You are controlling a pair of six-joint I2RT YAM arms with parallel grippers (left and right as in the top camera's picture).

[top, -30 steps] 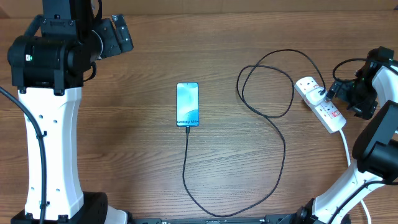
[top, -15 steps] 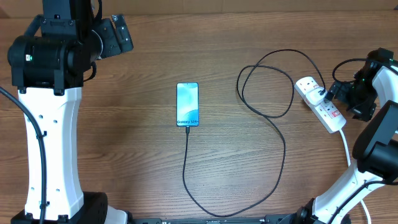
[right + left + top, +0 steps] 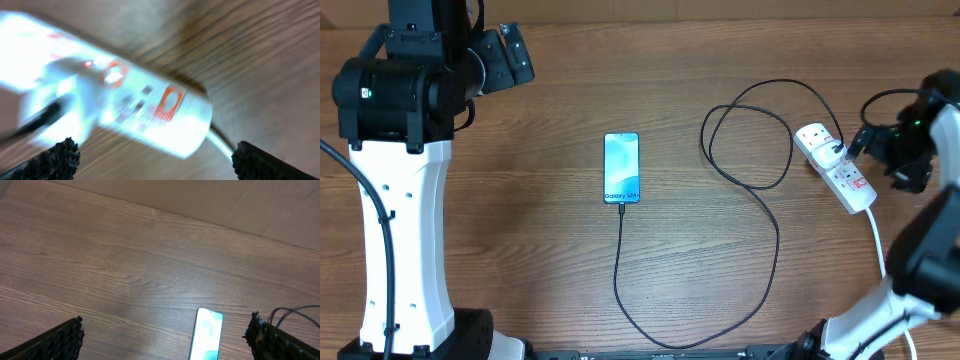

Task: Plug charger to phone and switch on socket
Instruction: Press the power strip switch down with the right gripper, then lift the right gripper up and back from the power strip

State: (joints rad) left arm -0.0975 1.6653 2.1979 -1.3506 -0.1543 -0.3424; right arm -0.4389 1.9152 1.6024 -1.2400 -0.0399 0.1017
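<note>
socket [image 3: 836, 166] just beside right fingers [image 3: 60, 157], spread wide, empty; left fingers [image 3: 65, 340] released, well apart from phone [image 3: 622, 167]. Only right wrist view shows glowing switch [image 3: 114, 75], blurred.

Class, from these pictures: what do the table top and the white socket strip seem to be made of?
Table: wood or wood-look laminate, matt; grain lines run across it. Socket strip: probably moulded plastic; smooth white shell with a rounded end.
</note>
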